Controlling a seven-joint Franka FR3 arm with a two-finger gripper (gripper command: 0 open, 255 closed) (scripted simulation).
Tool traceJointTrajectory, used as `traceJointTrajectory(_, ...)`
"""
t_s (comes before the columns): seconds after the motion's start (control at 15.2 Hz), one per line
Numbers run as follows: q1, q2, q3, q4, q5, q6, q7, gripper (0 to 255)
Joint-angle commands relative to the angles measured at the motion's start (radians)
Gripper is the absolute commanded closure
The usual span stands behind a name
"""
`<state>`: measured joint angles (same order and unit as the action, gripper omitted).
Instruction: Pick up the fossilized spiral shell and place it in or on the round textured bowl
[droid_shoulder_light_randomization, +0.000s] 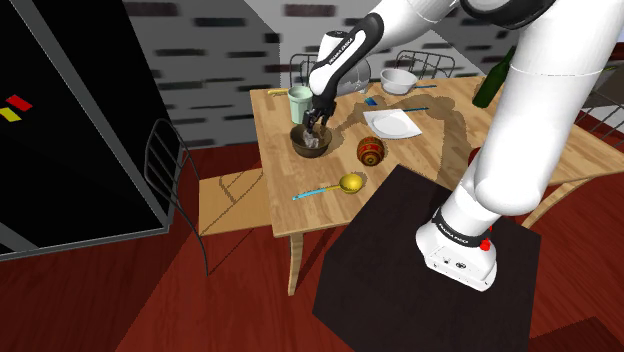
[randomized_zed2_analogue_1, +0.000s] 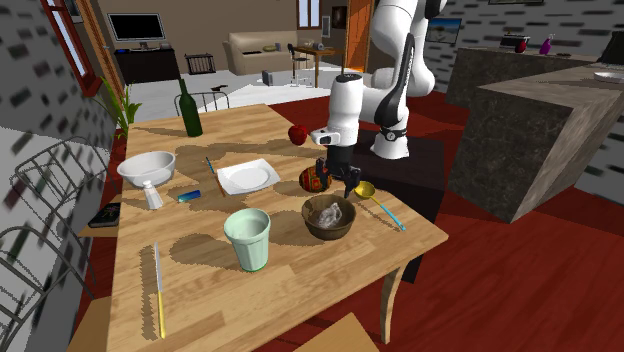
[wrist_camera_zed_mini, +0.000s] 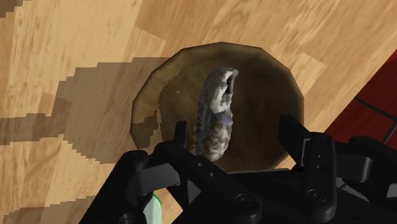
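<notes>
Fingers (wrist_camera_zed_mini: 304, 149) are spread apart with nothing clasped. The grey spiral shell (wrist_camera_zed_mini: 216, 118) is seen lying inside the brown round bowl (wrist_camera_zed_mini: 168, 83), just below them, closer to one finger, its long axis crossing the line between them.

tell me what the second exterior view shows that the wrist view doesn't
The second exterior view adds the wider table: a green bottle, a white bowl, a square white plate, and the white arm above the end effector. The wrist view adds the close look: the fingers stand apart, with the grey shell on edge between them, clear of one finger. Both share the shell sitting inside the brown bowl.
</notes>
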<state>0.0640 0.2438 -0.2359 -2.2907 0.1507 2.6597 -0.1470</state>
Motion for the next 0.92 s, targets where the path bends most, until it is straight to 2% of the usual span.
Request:
traceJointTrajectory(0.0, 0.0, 0.0, 0.0, 0.0, 0.0, 0.0, 0.0, 0)
traceJointTrajectory(0.2, 0.0, 0.0, 0.0, 0.0, 0.0, 0.0, 0.0, 0)
traceJointTrajectory(0.46, 0.018, -0.119, -0.026, -0.007, -0.065, -0.108, 0.046, 0)
traceJointTrajectory(0.86, 0.017, -0.12, -0.025, -0.007, -0.066, -0.108, 0.046, 0)
